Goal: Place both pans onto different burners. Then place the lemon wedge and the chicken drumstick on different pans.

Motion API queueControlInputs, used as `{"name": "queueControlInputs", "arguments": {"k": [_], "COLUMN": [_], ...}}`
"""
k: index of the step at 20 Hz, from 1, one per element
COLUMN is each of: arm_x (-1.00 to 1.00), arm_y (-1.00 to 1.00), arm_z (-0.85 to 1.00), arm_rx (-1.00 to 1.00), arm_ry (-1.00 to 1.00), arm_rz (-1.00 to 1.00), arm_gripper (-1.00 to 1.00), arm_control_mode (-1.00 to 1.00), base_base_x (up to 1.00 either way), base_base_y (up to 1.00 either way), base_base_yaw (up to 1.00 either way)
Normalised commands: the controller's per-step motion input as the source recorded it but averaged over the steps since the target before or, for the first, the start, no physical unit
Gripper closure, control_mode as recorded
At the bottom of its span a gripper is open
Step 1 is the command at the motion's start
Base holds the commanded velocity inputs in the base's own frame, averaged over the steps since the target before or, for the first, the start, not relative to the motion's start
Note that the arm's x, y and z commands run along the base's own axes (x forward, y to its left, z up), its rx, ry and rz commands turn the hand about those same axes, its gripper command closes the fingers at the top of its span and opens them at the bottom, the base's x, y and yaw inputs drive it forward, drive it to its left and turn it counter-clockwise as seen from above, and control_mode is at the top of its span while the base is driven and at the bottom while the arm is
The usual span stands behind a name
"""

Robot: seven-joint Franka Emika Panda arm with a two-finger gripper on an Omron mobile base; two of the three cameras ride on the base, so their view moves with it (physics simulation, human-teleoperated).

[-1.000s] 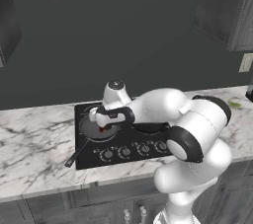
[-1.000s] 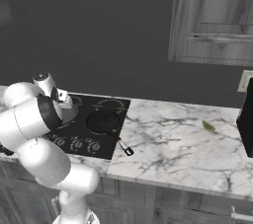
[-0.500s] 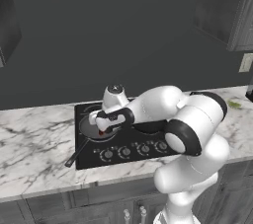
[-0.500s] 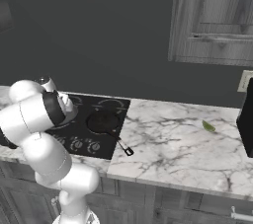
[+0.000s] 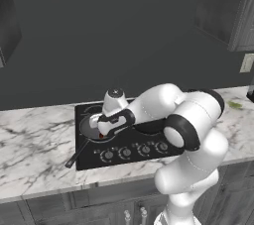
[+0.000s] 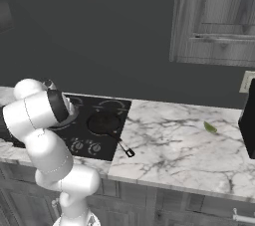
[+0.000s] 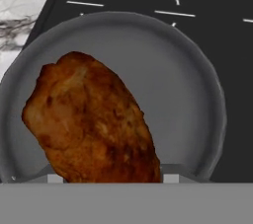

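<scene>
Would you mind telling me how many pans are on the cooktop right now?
2. The grey pan sits on the left burner under the gripper; the black pan sits on the right burner.

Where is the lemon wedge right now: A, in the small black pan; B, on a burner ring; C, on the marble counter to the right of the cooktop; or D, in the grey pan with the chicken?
C: the lemon wedge lies on the bare marble counter, well right of the cooktop.

Marble counter (image 6: 174, 145), wood cabinet (image 6: 214, 18)
</scene>
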Motion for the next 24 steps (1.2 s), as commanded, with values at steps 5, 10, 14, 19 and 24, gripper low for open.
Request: {"name": "queueControlInputs", "arguments": {"k": [5,10,14,19,24], "arm_x": [0.17,0.27,0.24,0.13,0.09], "arm_y": [0.05,0.07,0.09,0.07,0.02], "arm_z": [-0.06,-0.02,-0.05,-0.16,-0.16], "arm_rx": [0.0,0.0,0.0,0.0,0.0], "arm_ry": [0.0,0.0,0.0,0.0,0.0], "arm_rz": [0.0,0.0,0.0,0.0,0.0], "arm_gripper": [1.0,1.0,1.0,1.0,1.0], "arm_control_mode": [-1.0,-1.0,-1.0,-1.0,-1.0], "base_base_x": [0.0,0.0,0.0,0.0,0.0], "base_base_y": [0.0,0.0,0.0,0.0,0.0], "base_base_yaw": [0.0,0.0,0.0,0.0,0.0]}}
